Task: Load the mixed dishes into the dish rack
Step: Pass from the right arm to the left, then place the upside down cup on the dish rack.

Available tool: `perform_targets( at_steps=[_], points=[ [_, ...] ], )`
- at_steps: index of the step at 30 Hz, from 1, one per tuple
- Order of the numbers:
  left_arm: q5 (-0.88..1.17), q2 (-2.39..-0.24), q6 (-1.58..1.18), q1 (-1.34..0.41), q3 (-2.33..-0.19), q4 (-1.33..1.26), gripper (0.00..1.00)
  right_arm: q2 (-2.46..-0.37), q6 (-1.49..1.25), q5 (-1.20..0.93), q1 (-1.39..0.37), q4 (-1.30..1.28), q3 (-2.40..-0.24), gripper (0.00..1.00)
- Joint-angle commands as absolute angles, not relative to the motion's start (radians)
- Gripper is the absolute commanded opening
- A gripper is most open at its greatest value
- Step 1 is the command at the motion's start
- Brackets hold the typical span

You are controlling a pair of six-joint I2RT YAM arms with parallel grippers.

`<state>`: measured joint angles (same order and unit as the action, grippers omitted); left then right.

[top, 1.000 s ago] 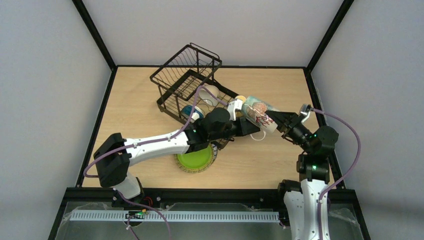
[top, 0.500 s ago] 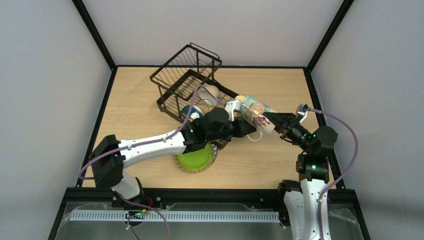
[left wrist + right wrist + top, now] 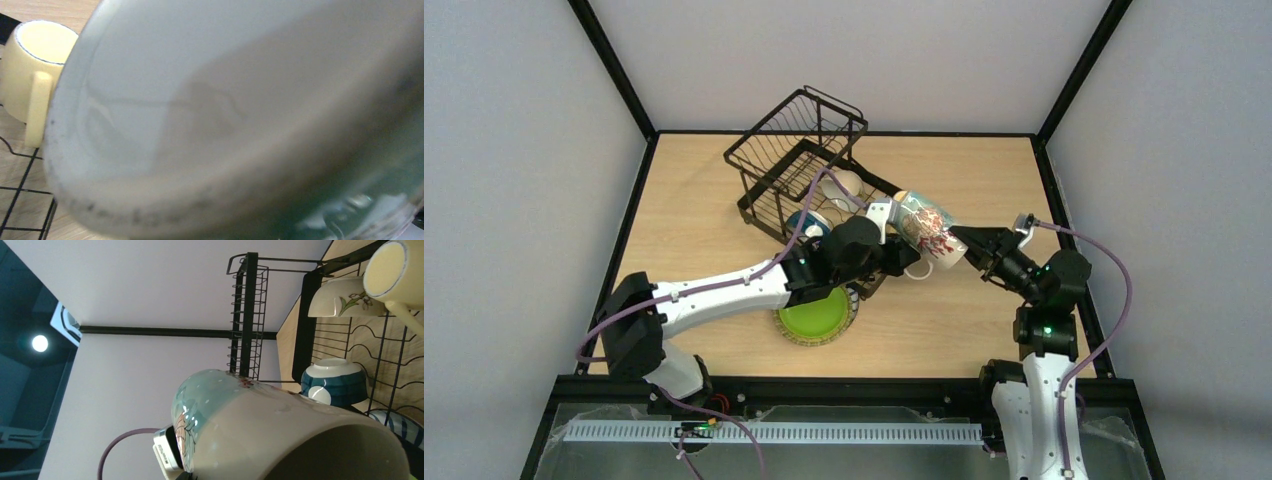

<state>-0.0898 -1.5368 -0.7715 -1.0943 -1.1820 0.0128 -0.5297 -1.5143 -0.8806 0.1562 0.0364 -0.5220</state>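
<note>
A cream mug (image 3: 922, 230) with a teal top and red pattern hangs above the table between my two grippers. My left gripper (image 3: 906, 258) is shut on it from the left, by its handle. My right gripper (image 3: 965, 243) sits at the mug's rim on the right, and its jaws are opening. The mug (image 3: 240, 115) fills the left wrist view, and the mug (image 3: 280, 435) crowds the right wrist view. The black dish rack (image 3: 794, 140) holds a yellow mug (image 3: 848, 183), a white bowl (image 3: 340, 297) and a blue bowl (image 3: 809, 225). The green plate (image 3: 816, 315) lies on the table under my left arm.
The rack's tall basket tier (image 3: 247, 315) rises at its far end and the flat slotted tray lies nearer the grippers. Black frame posts and grey walls close in the table (image 3: 684, 230) on three sides.
The mug and my left gripper have shifted left toward the rack. The mug now sits closer over the rack's near corner.
</note>
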Motion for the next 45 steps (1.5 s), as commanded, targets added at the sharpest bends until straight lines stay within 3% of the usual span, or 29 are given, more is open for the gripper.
perform_targets(
  at_steps=[1, 19, 45],
  points=[
    [-0.121, -1.448, -0.717, -1.095, -1.185, -0.092, 0.02, -0.552, -1.493, -0.807, 0.171, 0.037, -0.486, 0.46],
    [-0.12, -1.453, -0.703, -1.038, -1.197, -0.144, 0.02, -0.596, -1.48, -0.805, 0.17, 0.08, -0.413, 0.61],
    [-0.216, -1.4, -0.654, -0.955, -1.18, -0.058, 0.02, -0.593, -1.424, -0.779, 0.17, 0.004, -0.413, 0.68]
  ],
)
